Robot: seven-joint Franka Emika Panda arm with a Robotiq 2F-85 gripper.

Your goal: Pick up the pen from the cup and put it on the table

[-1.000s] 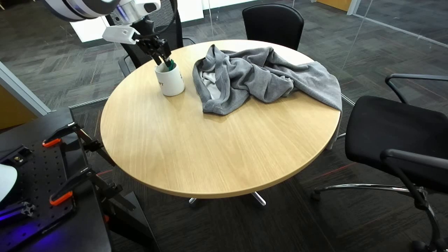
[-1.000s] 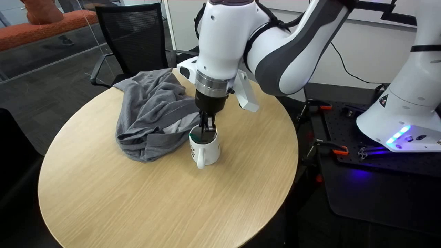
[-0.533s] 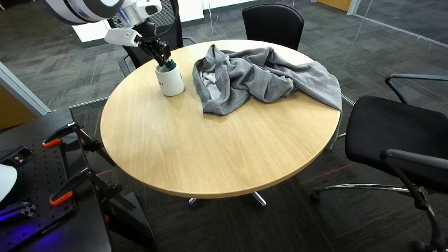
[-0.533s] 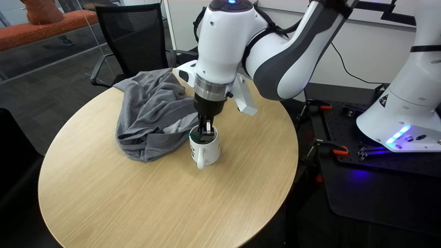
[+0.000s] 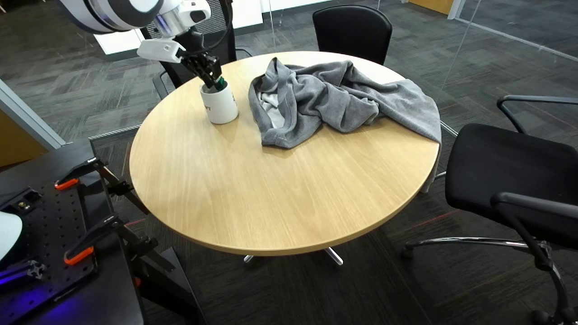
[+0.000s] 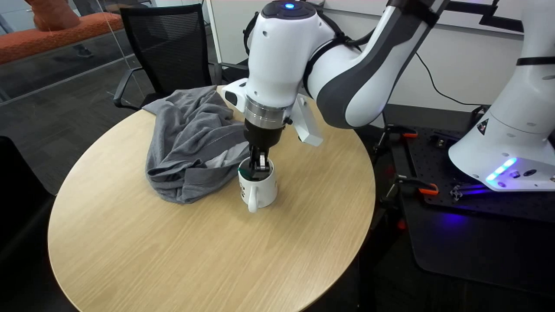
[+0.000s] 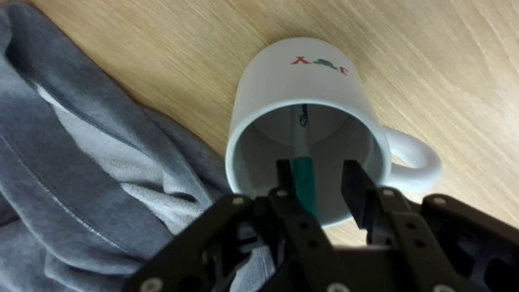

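Though our spread claw [image 7: 318,171] straddles the pen [image 7: 304,176] in the cup [image 7: 284,85], gripping, lifting and placing await us.

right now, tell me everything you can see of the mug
The mug is white, smooth and ceramic-looking, with one looped handle and small red and green print on its side. It stands upright on the wooden table, apart from the gray cloth beside it. A pen with a green end leans inside. The open gripper reaches into it from above; whether they touch is unclear.
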